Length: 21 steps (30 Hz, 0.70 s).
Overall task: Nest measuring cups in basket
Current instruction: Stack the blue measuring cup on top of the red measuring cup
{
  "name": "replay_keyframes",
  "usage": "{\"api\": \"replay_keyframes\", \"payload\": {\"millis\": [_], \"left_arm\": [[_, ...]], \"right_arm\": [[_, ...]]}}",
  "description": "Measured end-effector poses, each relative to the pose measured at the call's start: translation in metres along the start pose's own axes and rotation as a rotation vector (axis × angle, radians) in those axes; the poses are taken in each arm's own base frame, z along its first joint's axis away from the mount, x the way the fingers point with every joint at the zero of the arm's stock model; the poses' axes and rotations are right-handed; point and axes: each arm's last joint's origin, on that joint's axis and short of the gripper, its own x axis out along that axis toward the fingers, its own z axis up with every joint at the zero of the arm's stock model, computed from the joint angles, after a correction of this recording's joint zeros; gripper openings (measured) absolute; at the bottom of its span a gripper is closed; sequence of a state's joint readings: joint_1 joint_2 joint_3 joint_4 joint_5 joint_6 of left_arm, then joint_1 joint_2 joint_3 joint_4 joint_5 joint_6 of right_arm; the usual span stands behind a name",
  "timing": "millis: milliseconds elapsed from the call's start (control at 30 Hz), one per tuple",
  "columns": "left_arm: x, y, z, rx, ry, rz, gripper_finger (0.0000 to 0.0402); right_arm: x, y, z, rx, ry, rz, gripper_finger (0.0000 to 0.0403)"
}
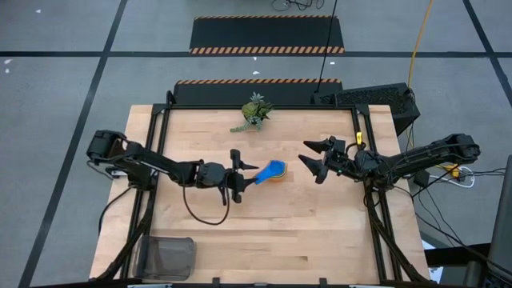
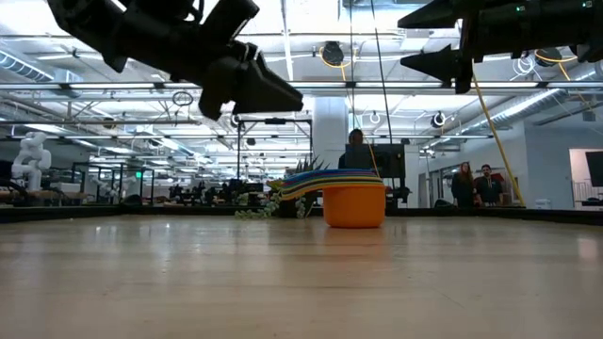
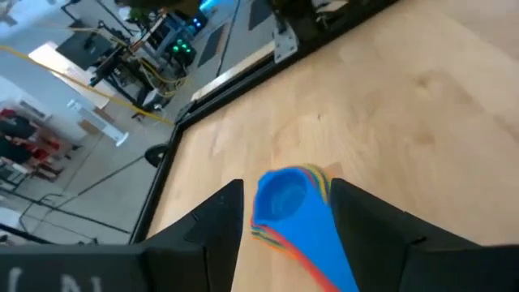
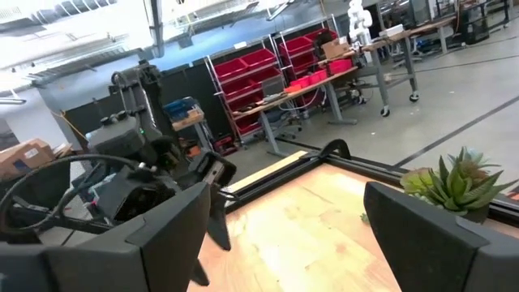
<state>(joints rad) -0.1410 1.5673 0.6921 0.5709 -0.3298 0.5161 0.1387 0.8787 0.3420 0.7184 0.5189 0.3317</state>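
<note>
One stack of measuring cups [image 1: 274, 170] lies near the table's middle from above, blue on top and orange at its edge; how many are nested I cannot count there. My left gripper [image 1: 238, 177] hovers well above the stack's handle end, fingers part open, not around the handles. My right gripper [image 1: 314, 158] is a little way off on the other side, jaws spread, holding nothing. One basket [image 1: 167, 257] stands at the near left corner of the table [image 1: 280, 232], well apart from the cups, and one small plant [image 1: 254, 112] sits at the far edge.

Low view: the orange cup [image 2: 354, 204] rests on the wood with coloured handles fanning out from its rim; both my arms hang above it.

Left wrist view: the blue handle shows between my two fingers, well below them, and yellow, orange and red rims peek from under the blue cup [image 3: 281, 197].

Right wrist view: my fingers [image 4: 424, 229] stand wide apart, the plant [image 4: 456, 185] beyond them.
</note>
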Motion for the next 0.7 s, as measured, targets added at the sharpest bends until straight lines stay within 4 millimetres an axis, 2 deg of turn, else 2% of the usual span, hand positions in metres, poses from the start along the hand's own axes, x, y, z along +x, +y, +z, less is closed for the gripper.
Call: {"api": "replay_keyframes", "payload": {"millis": [200, 300, 433, 567, 700], "left_arm": [[-0.003, -0.011, 0.002, 0.015, 0.006, -0.041, 0.018], [-0.005, -0.016, 0.002, -0.043, 0.045, -0.019, 0.0187], [-0.006, -0.016, 0.004, -0.226, 0.043, 0.027, 0.0206], [-0.003, -0.019, 0.0, -0.537, 0.058, 0.056, 0.0234], [0.002, -0.03, -0.006, -0.615, 0.081, 0.051, 0.0277]], "right_arm": [[0.0, -0.001, -0.003, -0.027, 0.024, -0.009, 0.0318], [0.0, -0.002, -0.005, -0.088, 0.044, -0.014, 0.0318], [0.001, -0.003, -0.01, -0.133, 0.073, -0.027, 0.0318], [0.004, -0.005, -0.012, -0.145, 0.083, -0.047, 0.0318], [0.006, -0.007, -0.013, -0.147, 0.084, -0.061, 0.0318]]}}
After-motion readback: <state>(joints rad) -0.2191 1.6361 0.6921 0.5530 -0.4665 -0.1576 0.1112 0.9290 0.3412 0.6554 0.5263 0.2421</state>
